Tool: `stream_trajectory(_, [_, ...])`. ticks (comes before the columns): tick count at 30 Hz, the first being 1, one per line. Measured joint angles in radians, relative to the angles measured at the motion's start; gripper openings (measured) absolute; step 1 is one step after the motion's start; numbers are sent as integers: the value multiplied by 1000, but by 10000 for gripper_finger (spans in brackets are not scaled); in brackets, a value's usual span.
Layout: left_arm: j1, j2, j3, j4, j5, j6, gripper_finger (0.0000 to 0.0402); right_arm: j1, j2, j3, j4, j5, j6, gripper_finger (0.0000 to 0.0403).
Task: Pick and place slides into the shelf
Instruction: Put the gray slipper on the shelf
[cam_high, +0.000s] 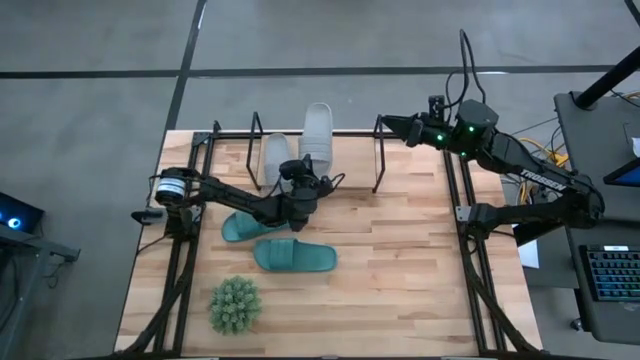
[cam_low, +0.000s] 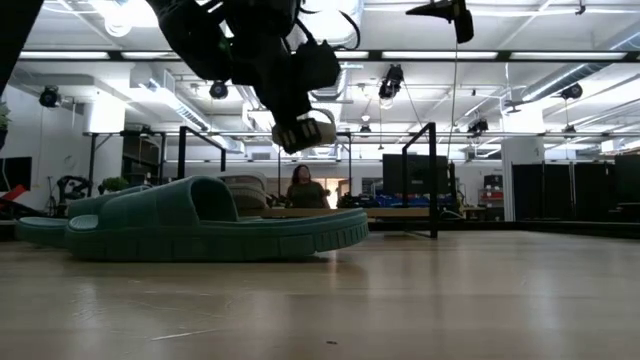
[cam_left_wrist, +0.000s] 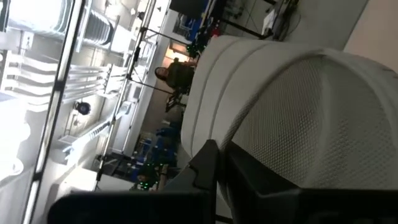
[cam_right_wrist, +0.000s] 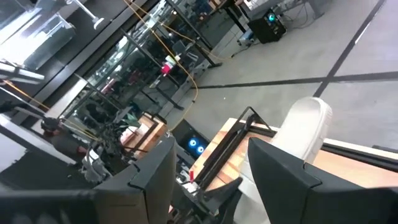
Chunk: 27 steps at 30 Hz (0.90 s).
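Observation:
One light grey slide (cam_high: 274, 160) lies in the shelf (cam_high: 379, 152), a black wire rack at the table's far edge. My left gripper (cam_high: 305, 178) is shut on the second grey slide (cam_high: 317, 133), which points away over the shelf and past the far edge. In the left wrist view this slide (cam_left_wrist: 292, 93) fills the right half of the picture. Two teal slides (cam_high: 240, 227) (cam_high: 295, 257) rest sole-down on the table nearer to me; they take up the left middle of the low view. My right gripper (cam_right_wrist: 214, 180) hovers open above the shelf's right end (cam_right_wrist: 231, 142). My left gripper holds the second grey slide by its near end (cam_high: 311, 165), pinched between the two fingers (cam_left_wrist: 208, 165) beside the dotted surface (cam_left_wrist: 261, 143). It comes from the table's near side, along the slide. In the low view the held end (cam_low: 305, 133) is well above the table.
A small spiky green plant (cam_high: 235, 305) stands near the table's near left corner. Black frame rails (cam_high: 460, 200) run along both table sides. Bare wood lies right of the teal slides (cam_high: 400, 260). A person (cam_low: 300, 185) sits in the room beyond the table.

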Motion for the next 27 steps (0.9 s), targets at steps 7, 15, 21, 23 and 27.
stream_trajectory(7, [-20, 1, -3, -1, -109, -141, 0, 0, 1, 0, -4, 1, -11, 192])
stream_trajectory(15, [-26, 75, -6, 0, -109, -184, 0, 0, 9, 0, -19, 1, -20, 192])
stream_trajectory(21, [-40, 152, 31, -1, -108, -184, 0, 0, 10, 0, -24, 1, -21, 192])
stream_trajectory(23, [-41, 176, 59, 5, -110, -184, 0, 0, 10, 0, -26, 6, -22, 192])
stream_trajectory(27, [-41, 226, 135, -1, -108, -168, 0, 0, 10, 0, -28, 9, -21, 192])
